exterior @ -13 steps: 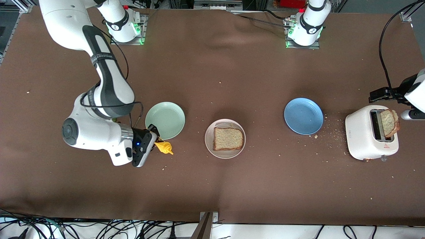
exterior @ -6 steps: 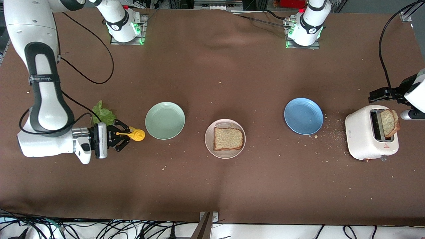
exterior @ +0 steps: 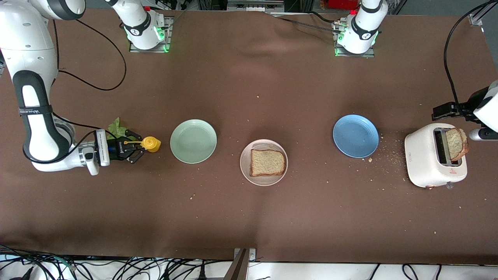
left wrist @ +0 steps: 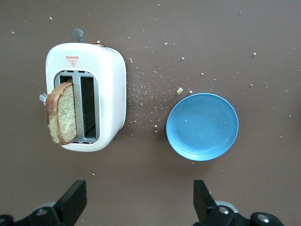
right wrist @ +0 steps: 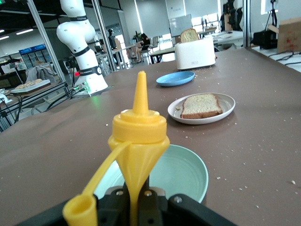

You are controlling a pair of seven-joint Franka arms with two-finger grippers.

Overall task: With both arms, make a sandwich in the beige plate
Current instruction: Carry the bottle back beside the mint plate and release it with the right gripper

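My right gripper point(exterior: 134, 149) is clamped on the yellow bottle point(exterior: 149, 144) at the right arm's end of the table, beside the mint plate point(exterior: 193, 140). I'd keep it upright and set it down gently (the lettuce point(exterior: 118, 127) looks like the next thing wanted). The beige plate point(exterior: 263, 177) with one bread slice point(exterior: 267, 162) sits past the mint plate toward the middle. My left gripper point(left wrist: 136, 207) waits spread wide above the toaster point(exterior: 432, 160), second slice point(exterior: 456, 143) sticking out.
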